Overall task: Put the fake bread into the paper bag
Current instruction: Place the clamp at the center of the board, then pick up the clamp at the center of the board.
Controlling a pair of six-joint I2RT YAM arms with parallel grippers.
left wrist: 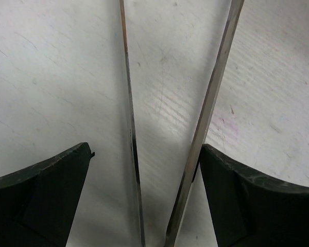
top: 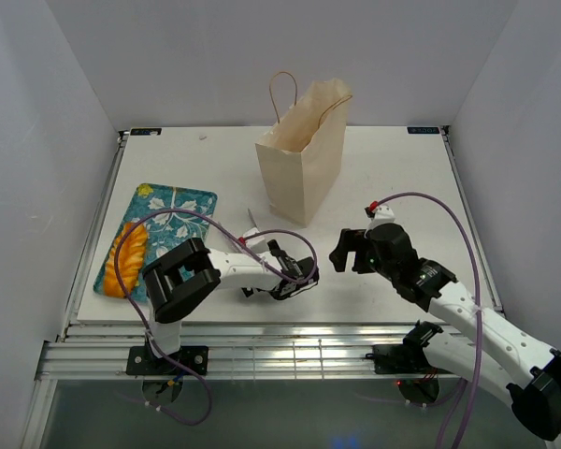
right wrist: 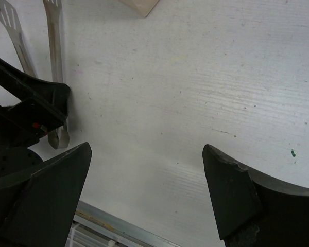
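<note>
Where the overhead view took in the left side of the table (top: 393,178), found just one piece of the fake bread (top: 128,257) for certain: a glossy orange-brown braided loaf, lying on the teal floral tray (top: 182,210) at the left of the frame. Could not make out further pastries, and lost the tray's lower right corner behind the left arm (top: 179,278).

Noted the paper bag (top: 301,168) standing upright at upper centre, mouth open, one cord handle rising at its left, well apart from the tray. Could not see inside it from this angle.

Found the left gripper (top: 294,276) low over the table at lower centre, jaws spread wide and gripping nothing. Caught in its wrist view only two dark fingertips (left wrist: 56,190) at the bottom corners, cut off by the frame edge, with both thin metal arms of a pair of tongs (left wrist: 129,103) running up between them. Could not tell whether either finger touched the metal.

Placed the right gripper (top: 344,251) just to the right, likewise wide open and empty over bare table. Saw in its wrist view the tongs' slotted ends at upper left, partly behind the left gripper's black body, and only a corner of the bag, cropped at the top edge.
</note>
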